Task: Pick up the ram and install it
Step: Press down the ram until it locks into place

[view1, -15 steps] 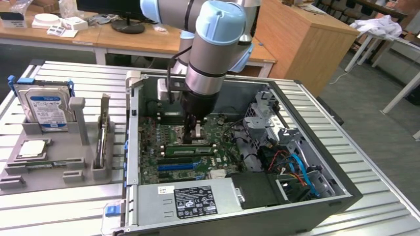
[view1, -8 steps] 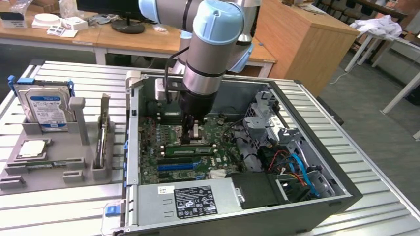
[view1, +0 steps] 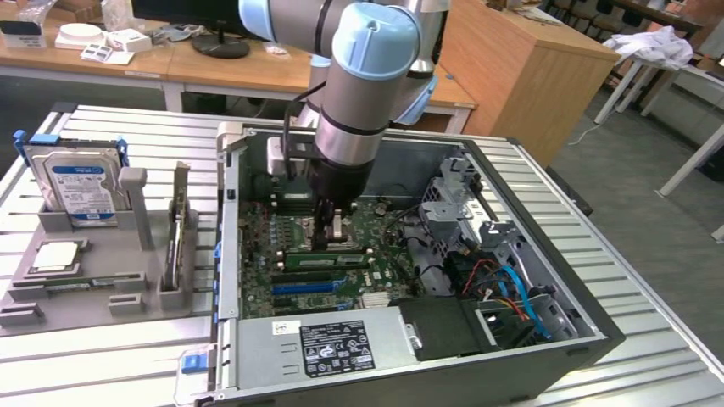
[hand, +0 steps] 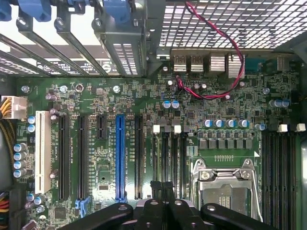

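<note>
The gripper (view1: pixel 335 239) hung straight down inside the open computer case (view1: pixel 588 335), its black fingers (hand: pixel 156 201) pressed together with no gap between them. Nothing could be seen clamped between them. The fingertips were low over the motherboard (hand: pixel 96 158), at the bank of black memory slots (hand: pixel 173 158) with white end clips.

In the exterior view the ram (view1: pixel 305 253), a narrow green stick, lay lengthwise along those slots directly beneath the fingertips and stretched out past them on both sides. Whether the tips pressed on its top edge or stood just clear of it could not be told, nor whether it was fully seated. In the wrist view the closed tips were lined up over one of the slots, and the stick could not be picked out from the slots there.

Just beside the fingers sat the silver processor socket (hand: pixel 225 187) with its metal frame. On their other side, a little farther off, ran the blue expansion slot (hand: pixel 120 158). Well beyond the fingertips a red cable (hand: pixel 230 43) looped over the perforated case wall. Well apart from the fingers, outside the case, a hard drive (view1: pixel 81 182) stood upright in a grey holder (view1: pixel 136 254).
</note>
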Controlling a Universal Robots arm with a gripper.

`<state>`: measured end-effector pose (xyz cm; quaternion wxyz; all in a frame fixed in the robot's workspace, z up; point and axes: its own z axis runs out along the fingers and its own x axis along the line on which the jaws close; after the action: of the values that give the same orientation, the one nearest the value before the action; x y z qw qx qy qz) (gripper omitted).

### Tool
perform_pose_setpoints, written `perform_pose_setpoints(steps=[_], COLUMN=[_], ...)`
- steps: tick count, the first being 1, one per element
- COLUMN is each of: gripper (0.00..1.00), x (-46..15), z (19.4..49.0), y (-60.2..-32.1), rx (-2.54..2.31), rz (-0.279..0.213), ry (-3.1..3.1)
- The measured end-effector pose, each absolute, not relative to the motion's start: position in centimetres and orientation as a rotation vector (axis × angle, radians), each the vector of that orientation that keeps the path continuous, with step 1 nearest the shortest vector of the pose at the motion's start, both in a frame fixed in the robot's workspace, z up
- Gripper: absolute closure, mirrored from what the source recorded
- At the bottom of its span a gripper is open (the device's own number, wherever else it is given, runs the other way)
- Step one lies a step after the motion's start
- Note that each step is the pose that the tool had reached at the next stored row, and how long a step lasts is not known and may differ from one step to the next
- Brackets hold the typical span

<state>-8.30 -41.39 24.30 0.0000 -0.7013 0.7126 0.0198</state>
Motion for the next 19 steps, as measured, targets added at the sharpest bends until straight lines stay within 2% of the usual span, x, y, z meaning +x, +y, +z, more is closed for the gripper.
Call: perform_pose_setpoints(steps=[19], gripper=[0.89], x=[-8.30], z=[23.96], y=[-41.46], rx=[-2.203], rz=[0.062], ry=[2.239])
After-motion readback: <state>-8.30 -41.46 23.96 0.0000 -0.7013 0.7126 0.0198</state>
